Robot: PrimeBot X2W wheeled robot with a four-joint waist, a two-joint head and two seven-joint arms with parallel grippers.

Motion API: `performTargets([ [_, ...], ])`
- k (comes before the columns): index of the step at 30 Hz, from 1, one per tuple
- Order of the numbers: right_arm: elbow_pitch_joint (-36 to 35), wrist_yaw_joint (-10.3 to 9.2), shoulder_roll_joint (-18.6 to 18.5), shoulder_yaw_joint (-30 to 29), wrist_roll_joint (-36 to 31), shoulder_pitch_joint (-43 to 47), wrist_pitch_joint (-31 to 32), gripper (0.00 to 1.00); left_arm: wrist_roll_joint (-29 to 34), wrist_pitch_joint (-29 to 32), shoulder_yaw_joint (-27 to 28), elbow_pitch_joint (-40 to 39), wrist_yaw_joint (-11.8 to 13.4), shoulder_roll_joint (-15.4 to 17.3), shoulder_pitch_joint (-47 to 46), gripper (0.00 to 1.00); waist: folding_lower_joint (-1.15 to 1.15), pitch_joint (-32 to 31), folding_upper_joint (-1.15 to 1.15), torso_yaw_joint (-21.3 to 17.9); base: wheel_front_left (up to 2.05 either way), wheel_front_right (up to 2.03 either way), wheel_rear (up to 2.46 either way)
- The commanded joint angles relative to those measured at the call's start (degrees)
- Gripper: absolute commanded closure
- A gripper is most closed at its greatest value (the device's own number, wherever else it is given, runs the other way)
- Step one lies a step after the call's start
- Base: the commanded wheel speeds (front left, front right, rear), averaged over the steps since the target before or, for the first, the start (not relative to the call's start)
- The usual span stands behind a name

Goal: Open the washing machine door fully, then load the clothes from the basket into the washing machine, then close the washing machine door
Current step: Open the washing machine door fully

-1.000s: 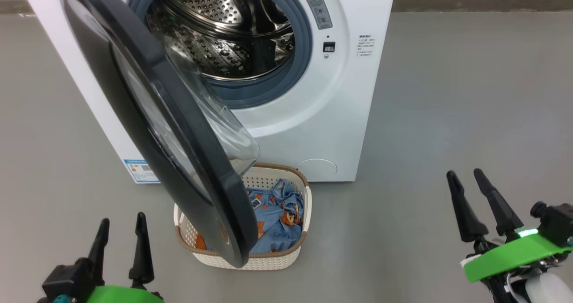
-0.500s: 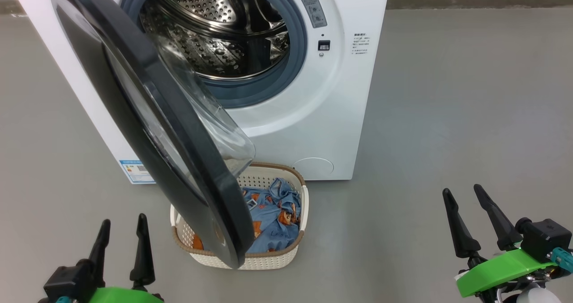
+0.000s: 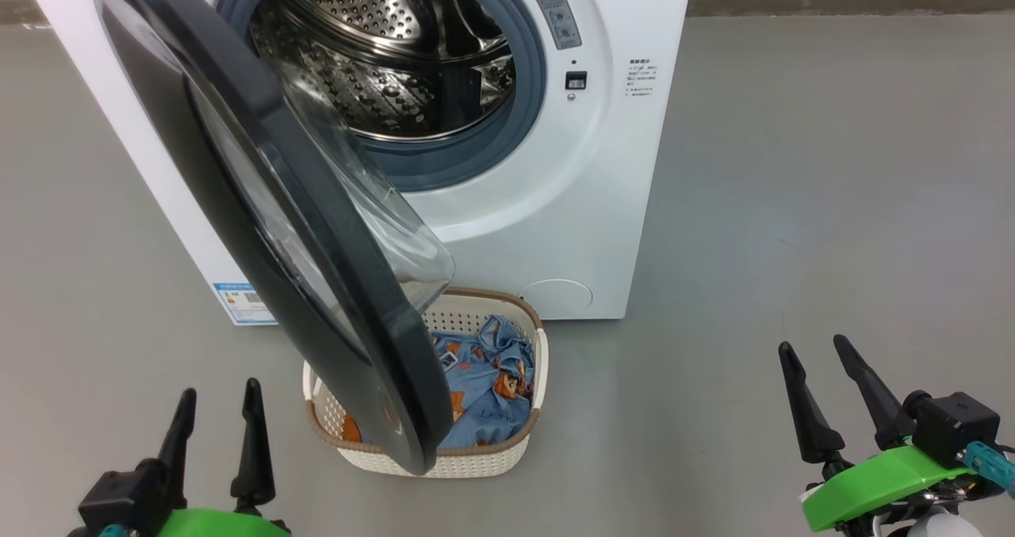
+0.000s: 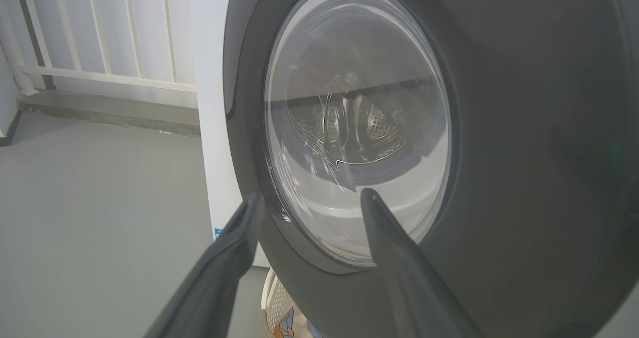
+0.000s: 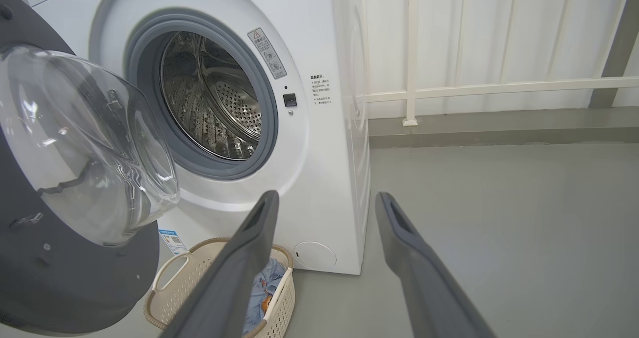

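Note:
The white washing machine [image 3: 555, 228] stands ahead with its steel drum [image 3: 381, 53] exposed. The washing machine door [image 3: 309, 204], black-rimmed with a clear glass bowl, hangs swung out toward me and overlaps the left half of the basket [image 3: 476, 459]. The blue bear-print clothes [image 3: 488, 386] lie inside the basket. My left gripper [image 3: 220, 390] is open and empty, low left, facing the door's outer face [image 4: 524, 128] between its fingers [image 4: 312, 194]. My right gripper [image 3: 812, 343] is open and empty, far right of the basket [image 5: 169, 298], pointing at the machine [image 5: 319, 178].
Bare grey floor [image 3: 793, 164] stretches to the right of the machine. A white railing [image 5: 474, 86] and a low kerb run behind it. A blue label sticker [image 3: 238, 303] marks the machine's lower left corner.
My right gripper has drawn back lower in the head view, still open. The head camera shifted slightly. Left gripper, door and basket have kept their places.

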Motion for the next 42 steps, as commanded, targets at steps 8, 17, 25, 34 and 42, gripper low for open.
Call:
performTargets([
  [8, -0.65, 0.09, -0.15, 1.48, -0.86, -1.95, -0.69, 0.00, 0.49, -0.37, 1.85, -1.17, -0.16, 0.97, -2.24, 0.00, 0.00, -0.02, 0.00, -0.12, 0.00, 0.00, 0.00],
  [17, -0.42, 0.09, -0.03, 1.57, -0.26, -2.30, -0.69, 0.00, 0.45, -0.37, 1.86, -1.50, -0.26, 0.97, -2.43, 0.18, 0.00, 0.34, 0.00, -0.34, 0.00, 0.00, 0.00],
  [25, -0.59, 0.09, 0.28, 1.42, -0.51, -2.51, -0.69, 0.00, 0.56, -0.37, 1.19, -5.72, -0.28, 0.97, -3.21, 1.00, 0.00, 0.46, 0.00, -0.51, 0.00, 0.00, 0.00],
  [34, -0.76, 0.09, 0.37, 1.51, -0.59, -2.57, -0.69, 0.00, 1.03, -0.37, -2.01, -16.64, 0.09, 0.97, -4.49, 1.00, 0.00, 0.31, 0.00, -0.50, 0.00, 0.00, 0.00],
  [42, -0.91, 0.09, 0.57, 1.83, -0.47, -2.65, -0.69, 0.00, 1.34, -0.37, -9.91, -26.42, -0.13, 0.97, -4.98, 1.00, 0.00, 0.17, 0.00, -0.74, 0.00, 0.00, 0.00],
])
